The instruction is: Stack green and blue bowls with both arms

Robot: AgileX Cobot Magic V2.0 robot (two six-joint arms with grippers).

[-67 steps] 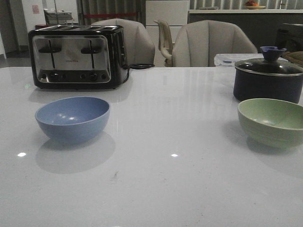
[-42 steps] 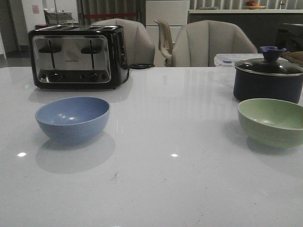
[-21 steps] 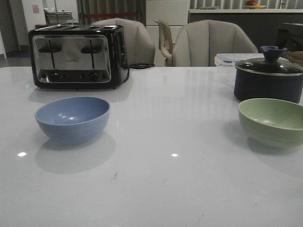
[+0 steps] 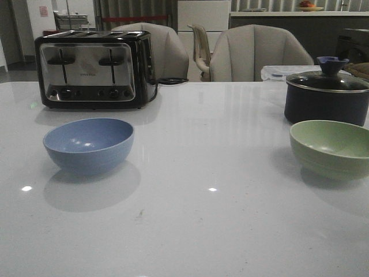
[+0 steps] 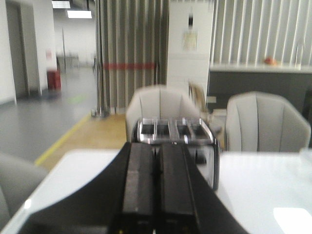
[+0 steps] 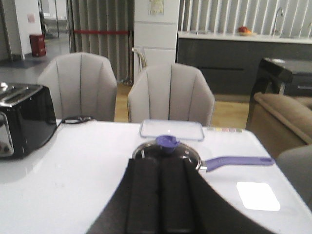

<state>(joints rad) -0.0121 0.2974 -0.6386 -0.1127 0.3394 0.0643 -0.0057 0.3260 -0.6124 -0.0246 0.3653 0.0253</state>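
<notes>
The dusty blue bowl (image 4: pixel 88 145) stands upright on the white table at the left in the front view. The pale green bowl (image 4: pixel 332 148) stands upright at the right, just in front of the dark lidded pot (image 4: pixel 326 95). Neither arm shows in the front view. My left gripper (image 5: pixel 157 148) is shut and empty, held above the table and pointing at the toaster (image 5: pixel 176 135). My right gripper (image 6: pixel 160 163) is shut and empty, pointing at the pot (image 6: pixel 167 149). Neither bowl shows in the wrist views.
A black and chrome toaster (image 4: pixel 95 69) stands behind the blue bowl with its cord trailing right. The pot has a purple knob and a long purple handle (image 6: pixel 239 161). A clear lidded box (image 6: pixel 171 129) lies behind the pot. Grey chairs (image 4: pixel 253 53) stand along the far edge.
</notes>
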